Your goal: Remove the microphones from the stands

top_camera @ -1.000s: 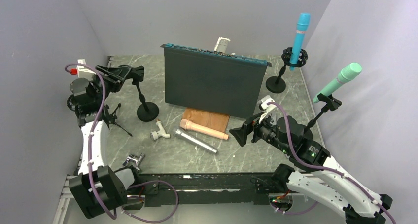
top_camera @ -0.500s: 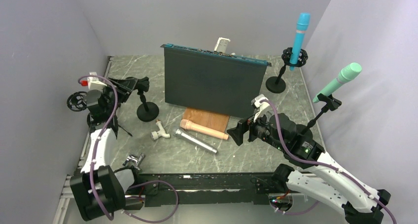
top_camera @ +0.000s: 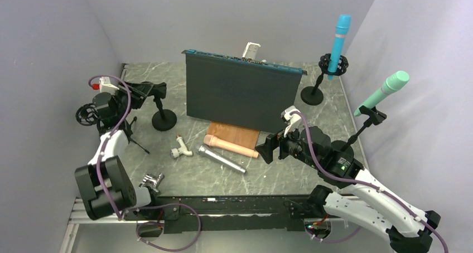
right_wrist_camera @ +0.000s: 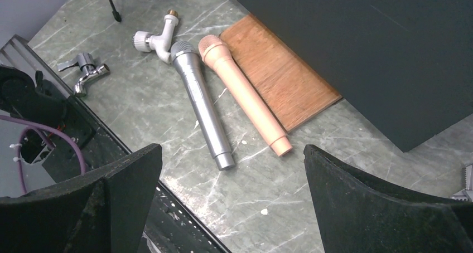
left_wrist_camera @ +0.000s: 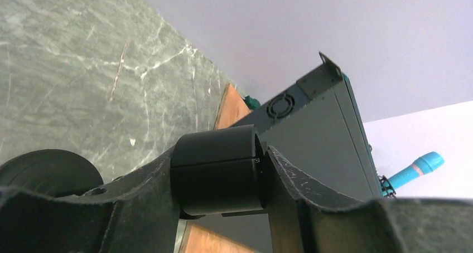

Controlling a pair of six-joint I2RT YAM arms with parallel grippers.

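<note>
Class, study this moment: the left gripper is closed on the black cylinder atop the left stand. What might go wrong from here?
1. The left gripper grips the black cylinder, presumably the stand's own clip. Nothing steadies the stand's round base, so pulling may drag or tip the stand.
2. The right gripper hangs open well to the right, unable to brace it.
3. The small tripod sits beside the left arm and could get knocked.

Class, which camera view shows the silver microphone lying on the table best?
Right wrist: the silver microphone lies whole and large, grille to base. Top external shows it small; left wrist does not show it.
</note>
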